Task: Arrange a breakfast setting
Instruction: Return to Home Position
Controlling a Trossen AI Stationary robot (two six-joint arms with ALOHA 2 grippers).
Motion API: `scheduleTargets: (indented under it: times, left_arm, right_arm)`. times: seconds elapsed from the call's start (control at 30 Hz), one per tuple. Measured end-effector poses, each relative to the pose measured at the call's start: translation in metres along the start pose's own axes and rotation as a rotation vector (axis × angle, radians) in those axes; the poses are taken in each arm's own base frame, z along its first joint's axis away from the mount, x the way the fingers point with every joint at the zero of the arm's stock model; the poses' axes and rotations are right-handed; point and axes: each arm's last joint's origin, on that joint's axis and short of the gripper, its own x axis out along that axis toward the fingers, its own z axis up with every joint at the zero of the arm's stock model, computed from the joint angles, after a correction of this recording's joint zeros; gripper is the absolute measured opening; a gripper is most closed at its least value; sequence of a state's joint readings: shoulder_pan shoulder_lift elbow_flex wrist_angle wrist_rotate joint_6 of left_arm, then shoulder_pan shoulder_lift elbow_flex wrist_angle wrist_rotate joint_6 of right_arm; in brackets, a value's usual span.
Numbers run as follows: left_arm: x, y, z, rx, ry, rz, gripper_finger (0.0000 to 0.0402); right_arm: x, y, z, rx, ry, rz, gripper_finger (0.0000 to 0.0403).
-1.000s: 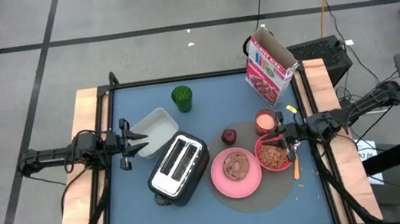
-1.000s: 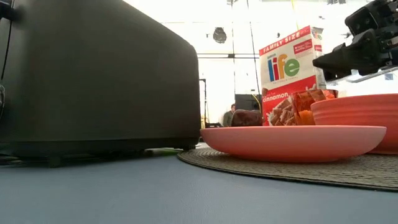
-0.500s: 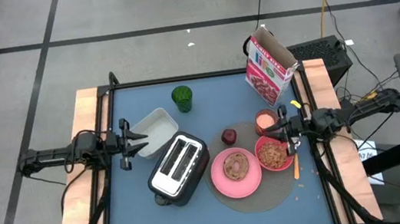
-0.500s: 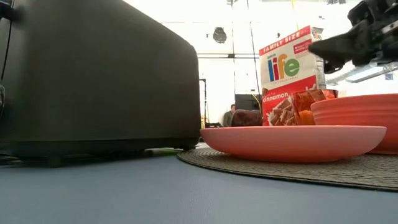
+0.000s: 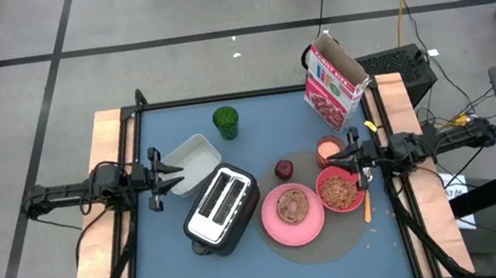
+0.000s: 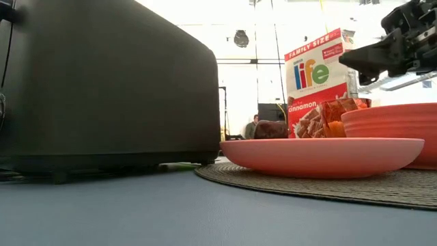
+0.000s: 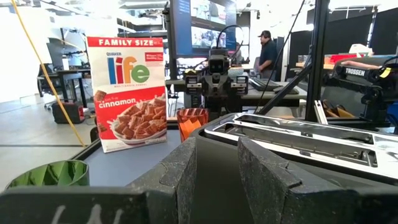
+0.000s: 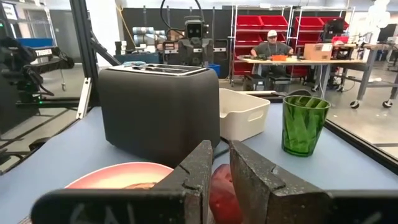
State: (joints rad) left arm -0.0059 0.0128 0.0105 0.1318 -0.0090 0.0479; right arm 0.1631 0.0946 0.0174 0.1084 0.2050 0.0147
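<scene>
The pink plate (image 5: 293, 221) with the browned bread (image 5: 291, 204) lies on a round grey mat (image 5: 324, 239). The red bowl (image 5: 336, 191), filled with cereal, sits to its right. The pink cup (image 5: 329, 150) and the dark red fruit (image 5: 284, 169) stand at the mat's far side. The orange-handled spoon (image 5: 366, 205) lies by the bowl's right side. My right gripper (image 5: 354, 158) hovers just right of the cup, level, pointing left, slightly open and empty; it also shows in the low view (image 6: 351, 58). My left gripper (image 5: 175, 171) waits open by the white container (image 5: 191, 159).
The silver-and-black toaster (image 5: 222, 208) stands left of the plate. A green cup (image 5: 225, 121) stands at the far middle. An open cereal box (image 5: 331, 78) stands at the far right corner. There is bare blue table along the near edge and the far left.
My right gripper has shifted a little toward the table's far edge, coming level beside the cup. The spoon, the bowl and the other things have stayed in place.
</scene>
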Motion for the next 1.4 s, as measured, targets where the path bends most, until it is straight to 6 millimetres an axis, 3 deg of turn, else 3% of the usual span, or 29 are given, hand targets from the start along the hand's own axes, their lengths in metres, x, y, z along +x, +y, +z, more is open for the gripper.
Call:
scheduleTargets:
  times: [1.4]
  left_arm:
    - [0.0, 0.0, 0.0, 0.0, 0.0, 0.0, 0.0124]
  right_arm:
    - [-0.0057, -0.0024, 0.0017, -0.047, -0.033, -0.013, 0.0055]
